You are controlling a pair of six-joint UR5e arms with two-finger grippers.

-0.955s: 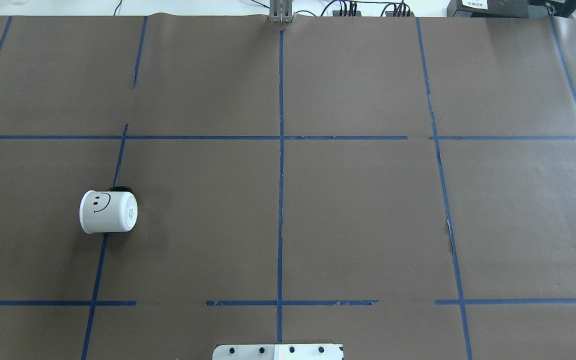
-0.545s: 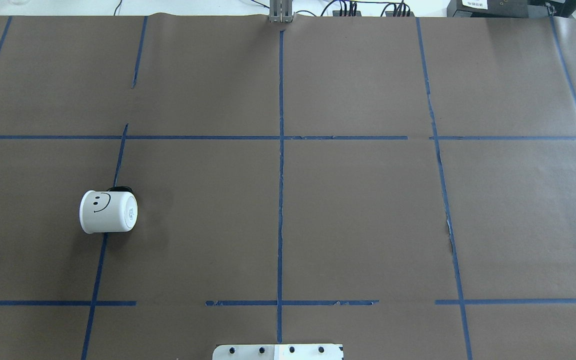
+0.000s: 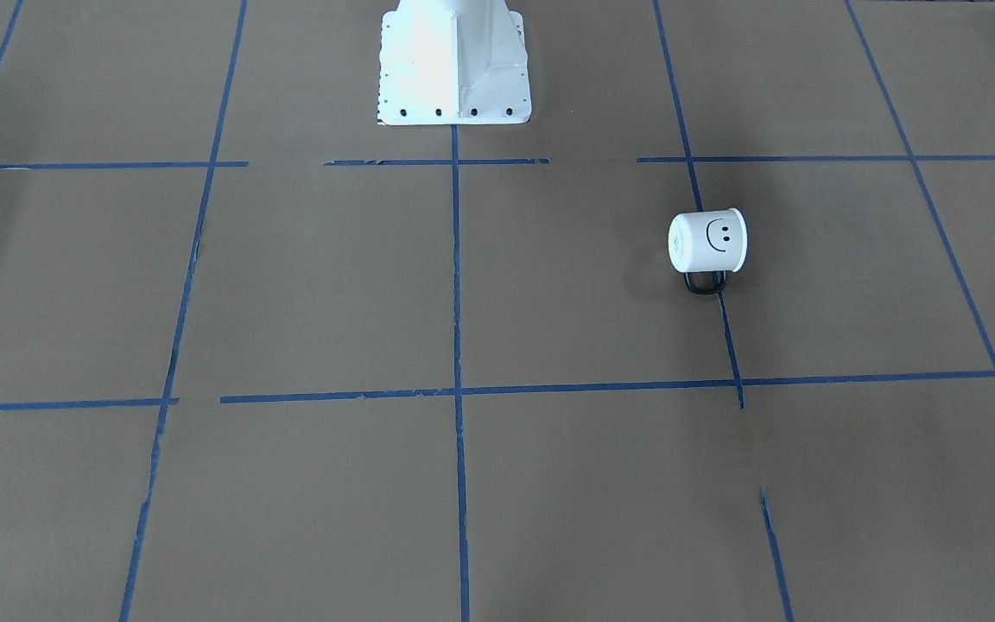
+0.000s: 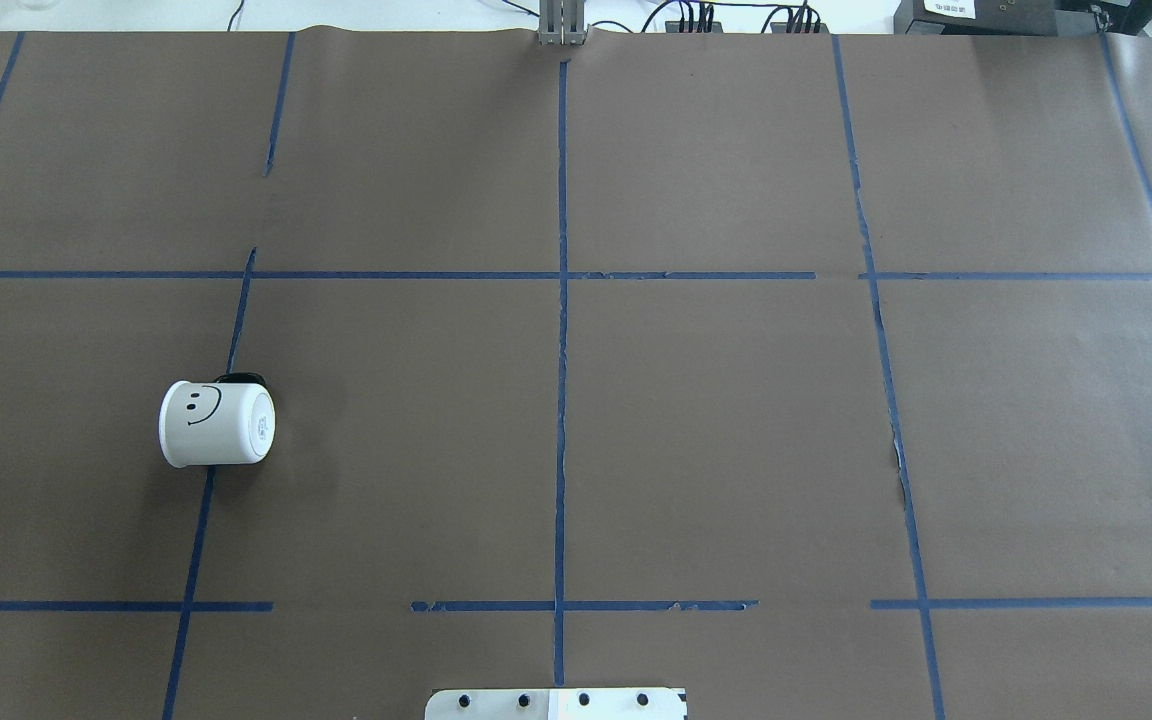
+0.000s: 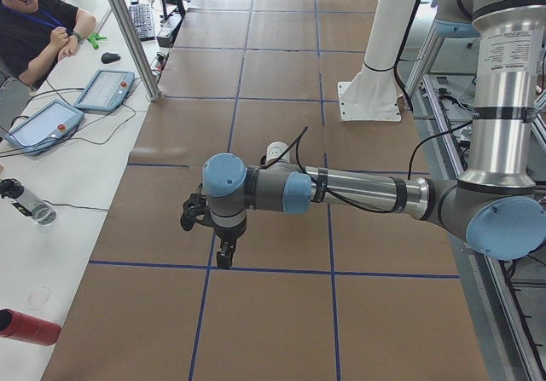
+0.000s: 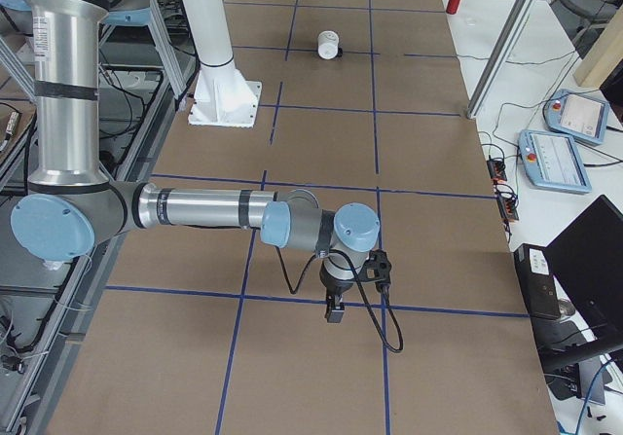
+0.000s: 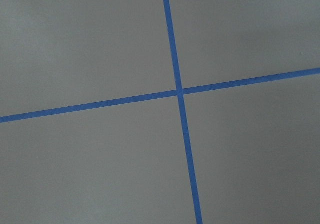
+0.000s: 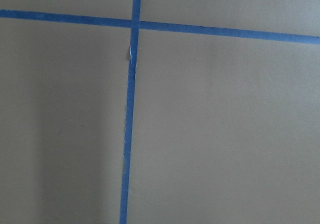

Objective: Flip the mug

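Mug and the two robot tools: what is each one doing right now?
mug: lying on its side, smiley face up, handle sticking out sideways, not held.
left tool: pointing down over the table, apart from the mug; open or shut, cannot tell.
right tool: pointing down over the table, far from the mug; open or shut, cannot tell.

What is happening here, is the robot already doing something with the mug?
Nothing holds the mug yet. It lies on its side on the paper-covered table, in the robot's left half, smiley face up. The left gripper and the right gripper both hang over bare paper, away from it. Whether they are open cannot be told.
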